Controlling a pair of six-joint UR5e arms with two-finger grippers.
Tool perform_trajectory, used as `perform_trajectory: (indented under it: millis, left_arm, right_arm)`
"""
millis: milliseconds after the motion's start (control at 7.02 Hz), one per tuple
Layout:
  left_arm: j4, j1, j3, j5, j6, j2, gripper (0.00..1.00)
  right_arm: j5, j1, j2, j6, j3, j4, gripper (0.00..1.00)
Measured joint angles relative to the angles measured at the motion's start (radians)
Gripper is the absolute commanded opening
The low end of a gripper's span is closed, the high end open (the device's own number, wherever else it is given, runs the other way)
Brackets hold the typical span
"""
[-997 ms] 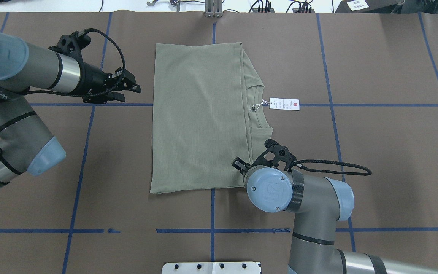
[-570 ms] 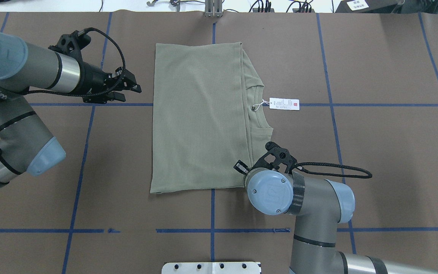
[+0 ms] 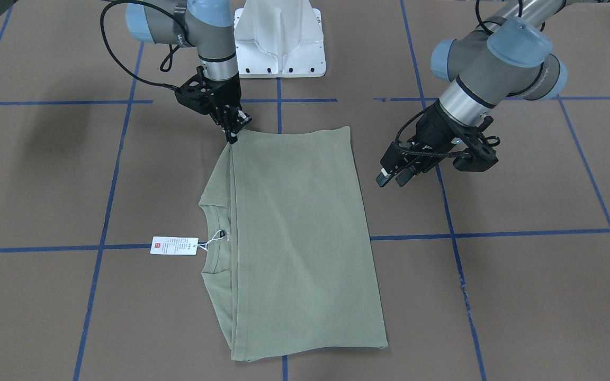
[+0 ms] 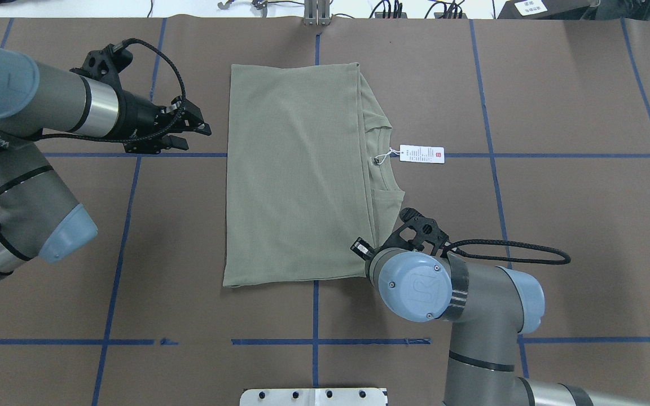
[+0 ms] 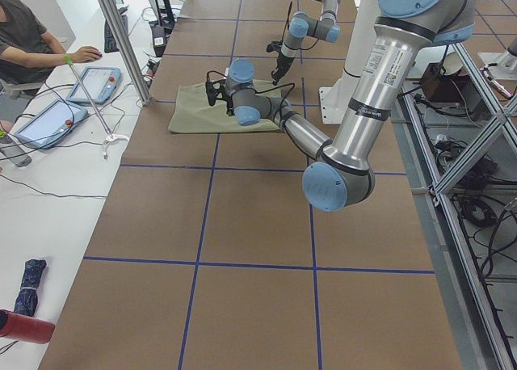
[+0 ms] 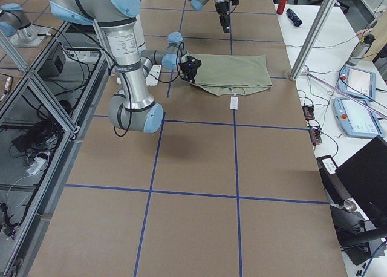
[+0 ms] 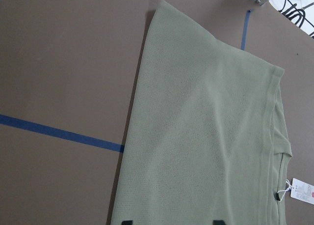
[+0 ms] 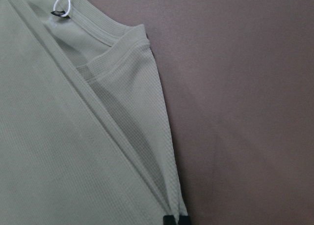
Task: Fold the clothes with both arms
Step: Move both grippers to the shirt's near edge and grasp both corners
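Our right claw (image 3: 235, 133) is clenched on a corner of the pale sage-green long-sleeved knit shirt (image 3: 294, 233), its two fingertips pressed together over the folded edge at the end nearest the robot. From the wrist camera we think it pinches more than one layer, but the layers blur together there and we cannot be sure. Outward from that grip the shirt lies flat on the brown tabletop (image 3: 522, 275) as a long rectangle, its long axis running straight away from the robot. The round ribbed collar (image 8: 105, 36) and white hang tag (image 3: 174, 245) peek out along the long edge on the robot's right. Our left claw (image 3: 392, 179) is released, jaws apart and holding nothing. It hovers just beside the opposite long edge, on the robot's left, apart from the cloth and pointed toward it. So the right arm is the one on the shirt, and the left must close a short sideways gap. We judge that the next fold turns on the left claw reaching its own near corner, level with the right one.
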Motion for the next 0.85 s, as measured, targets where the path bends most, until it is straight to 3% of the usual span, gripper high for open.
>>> perform_trajectory:
  millis: [570, 855]
  left_arm:
    - [0.145, 0.340, -0.204, 0.358, -0.285, 0.129, 0.61]
    - [0.167, 0.492, -0.193, 0.464, -0.373, 0.147, 0.58]
  right_arm:
    - [0.002, -0.003, -0.051, -0.001, 0.060, 0.001, 0.00]
    - [0.001, -0.006, -0.047, 0.000, 0.062, 0.001, 0.00]
